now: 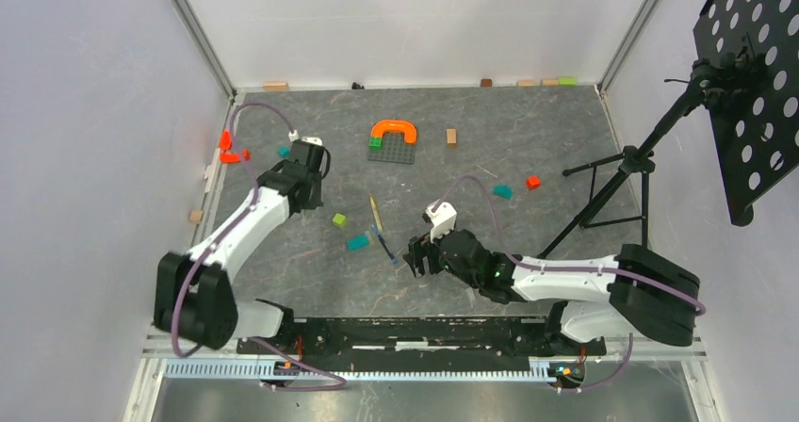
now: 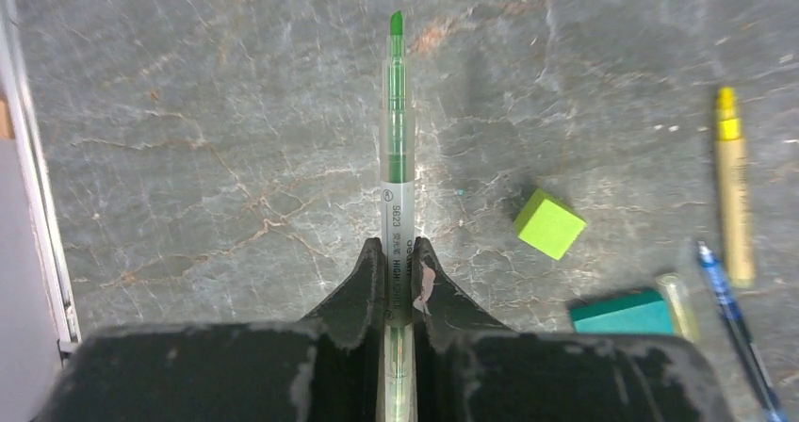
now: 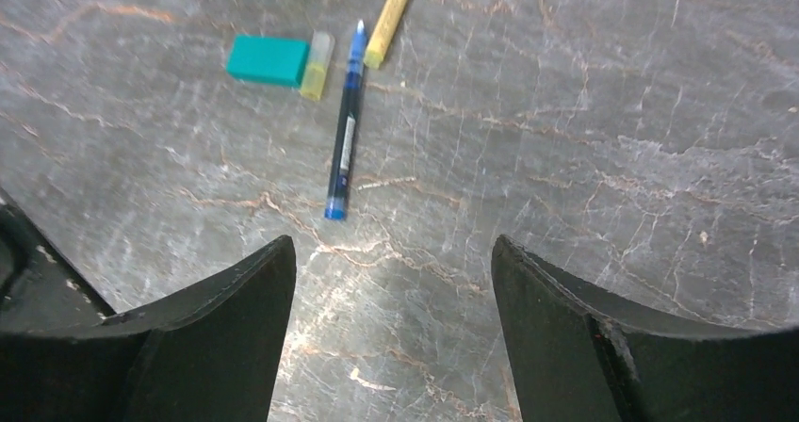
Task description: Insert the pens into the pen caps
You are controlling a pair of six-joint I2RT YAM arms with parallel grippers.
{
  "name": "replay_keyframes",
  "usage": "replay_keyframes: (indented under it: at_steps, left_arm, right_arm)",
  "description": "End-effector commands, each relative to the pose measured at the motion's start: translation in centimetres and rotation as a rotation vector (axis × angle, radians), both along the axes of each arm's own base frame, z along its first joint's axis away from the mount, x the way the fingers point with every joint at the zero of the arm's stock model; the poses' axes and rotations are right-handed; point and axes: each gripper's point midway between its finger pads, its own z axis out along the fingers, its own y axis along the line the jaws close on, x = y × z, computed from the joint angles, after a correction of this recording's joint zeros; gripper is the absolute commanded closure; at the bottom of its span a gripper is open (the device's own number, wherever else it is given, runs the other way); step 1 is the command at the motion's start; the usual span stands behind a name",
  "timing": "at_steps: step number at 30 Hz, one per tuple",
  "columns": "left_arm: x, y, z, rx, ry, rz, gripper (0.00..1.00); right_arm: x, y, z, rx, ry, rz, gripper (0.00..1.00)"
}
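One blue pen [image 3: 344, 130] lies ahead of the spread right hand [image 3: 391, 250], long axis pointing away; left hand [image 2: 397, 250], farther, clamps the green pen [image 2: 397, 139].

Two robot arms of matching build. The left arm [image 1: 240, 222] and the right arm [image 1: 570, 276] each have smooth white shells on the long links and black housings at the joints. A bulky, rounded black block [image 1: 193, 301] forms each shoulder. A greyish-purple cable [image 1: 256, 109] runs in loose loops along each arm. A small white box [image 1: 441, 217] sits on each wrist. A tiny green light [image 1: 497, 273] glows on the black section of the right arm. The left hand [image 2: 398, 264] and right hand [image 3: 391, 251] are matte black. Each has two thick, tapering fingers [image 3: 231, 332] with edges scuffed pale grey.
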Motion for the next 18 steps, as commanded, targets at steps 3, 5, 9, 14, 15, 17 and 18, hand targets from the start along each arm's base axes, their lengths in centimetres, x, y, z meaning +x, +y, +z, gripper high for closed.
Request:
replay_keyframes:
  at_steps: [3,5,9,14,15,17,18]
  left_arm:
    - [0.2,0.2,-4.4,0.021,0.230,0.003,0.86]
    - [0.1,0.1,-5.4,0.004,0.268,0.004,0.83]
    - [-0.3,0.1,-7.2,-0.018,0.331,0.004,0.74]
    - [-0.9,-0.1,-8.4,-0.039,0.385,0.000,0.55]
    - [-1.0,-0.1,-8.5,-0.043,0.392,0.002,0.53]
    - [-1.2,-0.1,-8.9,-0.050,0.414,0.004,0.50]
    - [-1.2,-0.2,-8.9,-0.052,0.418,0.008,0.50]
  right_arm:
    - [1.1,2.4,0.2,-0.086,0.005,0.038,0.22]
    - [1.1,3.4,-0.4,-0.137,0.011,0.085,0.24]
    - [1.6,4.4,-1.7,-0.245,0.019,0.102,0.27]
    - [2.1,5.2,-3.1,-0.373,0.021,0.102,0.32]
    - [2.2,5.4,-3.2,-0.389,0.019,0.105,0.33]
    - [2.2,5.8,-4.0,-0.414,0.026,0.114,0.36]
    - [2.2,5.9,-4.4,-0.422,0.030,0.119,0.37]
